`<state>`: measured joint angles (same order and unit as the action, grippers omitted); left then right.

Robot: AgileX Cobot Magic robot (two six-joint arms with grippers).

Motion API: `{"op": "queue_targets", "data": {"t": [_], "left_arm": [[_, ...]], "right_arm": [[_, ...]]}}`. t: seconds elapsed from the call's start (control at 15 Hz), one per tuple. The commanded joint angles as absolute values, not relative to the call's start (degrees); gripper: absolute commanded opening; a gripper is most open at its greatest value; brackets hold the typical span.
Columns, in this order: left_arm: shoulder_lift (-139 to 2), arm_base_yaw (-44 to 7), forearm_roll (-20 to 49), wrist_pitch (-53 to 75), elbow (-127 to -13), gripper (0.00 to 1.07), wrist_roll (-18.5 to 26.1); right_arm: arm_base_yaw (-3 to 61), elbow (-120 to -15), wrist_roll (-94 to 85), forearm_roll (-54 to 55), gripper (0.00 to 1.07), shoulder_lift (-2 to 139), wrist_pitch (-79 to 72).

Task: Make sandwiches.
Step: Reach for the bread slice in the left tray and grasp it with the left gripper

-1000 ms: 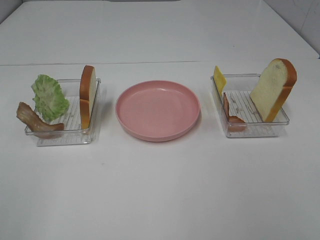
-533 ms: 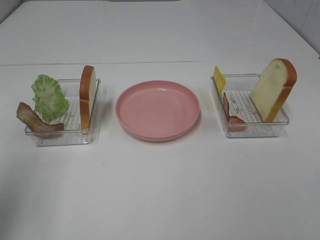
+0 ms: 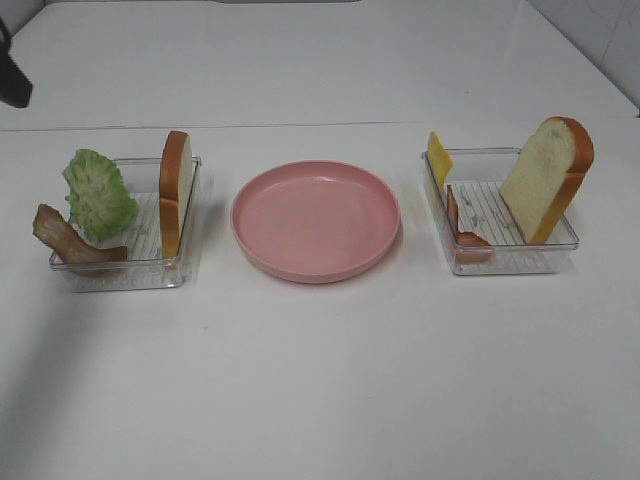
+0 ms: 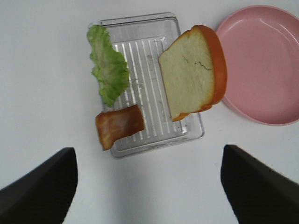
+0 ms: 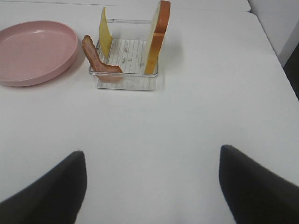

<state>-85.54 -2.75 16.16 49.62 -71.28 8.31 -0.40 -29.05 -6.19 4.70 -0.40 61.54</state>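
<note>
Left gripper (image 4: pixel 149 186): fingers spread wide with nothing between them; it hangs above the table (image 3: pixel 320 400) and looks down on the left tray (image 3: pixel 120 283), clear of it.
Right gripper (image 5: pixel 152 186): fingers equally wide apart and empty, over bare table, well apart from the right tray (image 3: pixel 505 268).
Left arm: only a dark part shows, at the far-left edge of the high view.
Left tray contents: the left bread slice (image 3: pixel 175 190) stands on edge along the wall nearest the pink plate (image 3: pixel 315 220). The lettuce leaf (image 3: pixel 98 193) leans over the opposite wall. The left bacon strip (image 3: pixel 70 240) drapes over the front outer corner, partly outside the tray.
In the way, left: the upright bread slice stands between the lettuce and the plate.
Right tray contents: the right bread slice (image 3: pixel 548 175) leans tilted at the outer side. The cheese slice (image 3: pixel 438 158) stands upright at the back corner on the plate side. The right bacon strip (image 3: pixel 462 228) curls up along that same wall.
In the way, right: cheese and bacon stand between the bread and the plate.
Plate: sits between the two trays, touching neither.
Sandwich parts: all in the trays, unstacked.
</note>
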Motion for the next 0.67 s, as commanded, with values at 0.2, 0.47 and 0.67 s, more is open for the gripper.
{"op": "queue_targets", "data": {"t": [0.2,0.47,0.67], "left_arm": [[-98.7,-10.8,12.3,57.6,-85.9,0.79,1.0],[-108.8,-19.5,-0.3,66.9,-98.4,0.79,-14.8],[-116.6,-25.7,-6.1,73.7,-106.5,0.79,-19.4]], "right_arm": [[-0.6,-29.0,-6.5,4.8,0.74,-0.9,60.9],[-0.6,-29.0,-6.5,4.8,0.74,-0.9,60.9],[-0.6,-29.0,-6.5,4.8,0.74,-0.9,60.9]]}}
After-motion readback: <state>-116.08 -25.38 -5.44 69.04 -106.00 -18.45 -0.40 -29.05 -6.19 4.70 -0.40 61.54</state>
